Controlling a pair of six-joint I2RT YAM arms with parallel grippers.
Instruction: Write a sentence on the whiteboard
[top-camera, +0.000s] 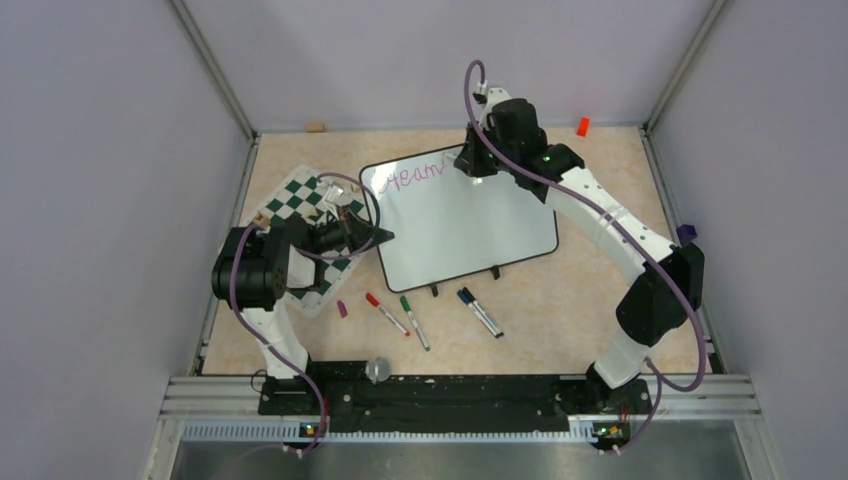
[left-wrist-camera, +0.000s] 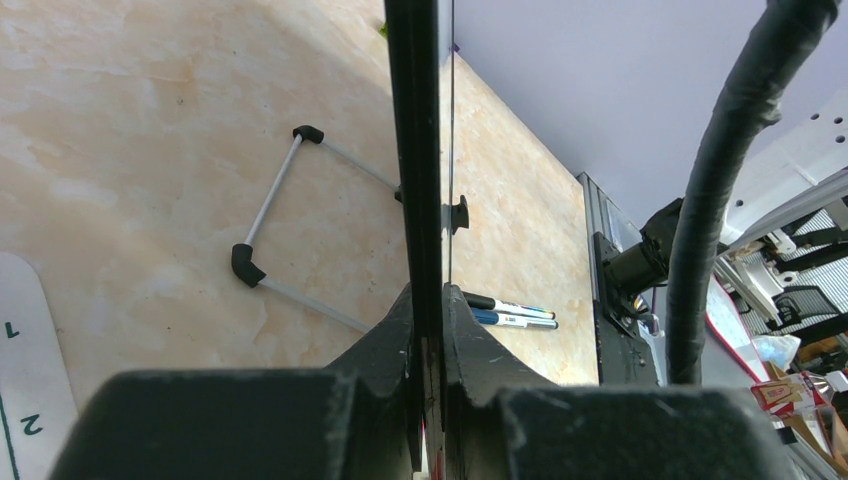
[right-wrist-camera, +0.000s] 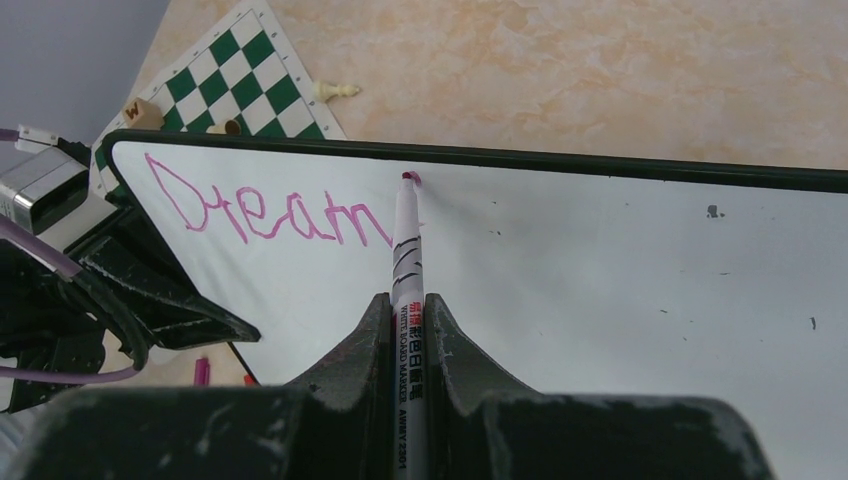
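Whiteboard (top-camera: 470, 225) sits on the table (top-camera: 560, 310) — your left jaws are clamped on its left edge. Your right jaws grip a marker (right-wrist-camera: 407, 260), tip against the board just right of the sentence (right-wrist-camera: 270, 215), reading "Dream", near the far edge.

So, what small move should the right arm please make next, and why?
Probably start the next letter beside the m: the lettering reads only Dream, the right gripper holds the pink marker poised there, the left gripper clamps the whiteboard.
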